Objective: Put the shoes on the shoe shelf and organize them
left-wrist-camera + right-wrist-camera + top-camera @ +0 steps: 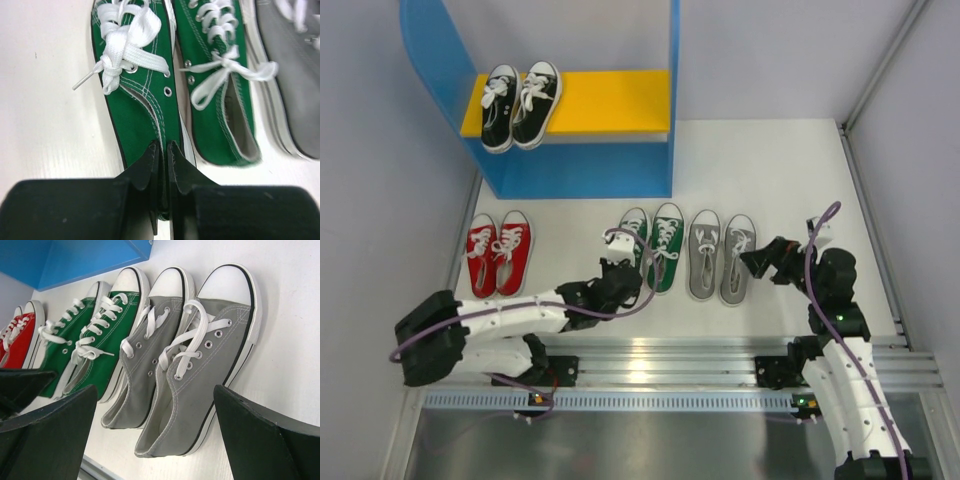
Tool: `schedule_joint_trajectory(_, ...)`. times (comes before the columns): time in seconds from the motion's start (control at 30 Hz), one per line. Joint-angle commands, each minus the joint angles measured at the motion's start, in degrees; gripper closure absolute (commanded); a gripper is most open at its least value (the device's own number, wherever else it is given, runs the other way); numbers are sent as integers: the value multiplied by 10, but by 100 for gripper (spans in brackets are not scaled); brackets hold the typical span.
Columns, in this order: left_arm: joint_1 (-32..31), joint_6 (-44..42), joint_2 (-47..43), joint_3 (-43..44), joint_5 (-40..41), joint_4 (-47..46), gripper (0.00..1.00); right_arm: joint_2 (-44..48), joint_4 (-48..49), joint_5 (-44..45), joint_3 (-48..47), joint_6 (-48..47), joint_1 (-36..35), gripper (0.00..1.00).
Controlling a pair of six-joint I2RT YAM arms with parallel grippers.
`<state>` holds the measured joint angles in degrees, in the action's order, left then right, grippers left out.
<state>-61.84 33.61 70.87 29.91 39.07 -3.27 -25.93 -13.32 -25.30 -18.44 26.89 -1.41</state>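
Pinching the heel rim of a green shoe [137,115], my left gripper [164,150] has its jaws nearly together on the fabric, low centre of the wrist view. The second green shoe [220,100] lies just beside it, frame right. From above, the grey pair [720,255] sits right of the green and the red pair [498,252] at left centre, all on the white table [770,170]. The black pair [520,105] stands on the yellow board [615,100] of the blue shelf [575,170], upper left. My right gripper [756,262] hangs spread wide, holding nothing, beside the grey pair.
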Motion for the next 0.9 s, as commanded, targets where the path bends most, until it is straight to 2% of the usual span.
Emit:
schedule_joint_trajectory(0.0, -29, 34, -98, 55, 21, 123, 100, 8, 14, 3, -5, -12, -6, 1)
schedule_joint_trajectory(0.13, -56, 27, -145, 123, 48, 204, 100, 8, 20, -1, 1, -12, -5, 1)
schedule_joint_trajectory(0.37, -92, -45, -137, 276, 105, 284, 100, 10, 21, -8, -2, -14, -6, 1)
schedule_joint_trajectory(0.6, -93, -175, -112, 408, 179, 280, 100, 17, 19, -12, -2, -16, -6, 1)
schedule_joint_trajectory(0.67, -93, -268, -98, 437, 194, 232, 100, 13, 25, -16, -2, -17, -6, 1)
schedule_joint_trajectory(0.7, -93, -326, -88, 450, 186, 182, 100, 8, 29, -19, -2, -15, -5, 1)
schedule_joint_trajectory(0.73, -87, -346, -84, 460, 173, 173, 100, 5, 29, -21, -2, -15, -6, 0)
schedule_joint_trajectory(0.8, -23, -346, -65, 490, 65, 186, 100, 2, 31, -24, -4, -15, -6, 1)
schedule_joint_trajectory(0.83, 14, -310, -59, 520, 11, 211, 100, 2, 31, -26, -4, -14, -6, 0)
schedule_joint_trajectory(0.87, 109, -296, -53, 530, -87, 215, 100, 4, 32, -27, -3, -14, -6, 1)
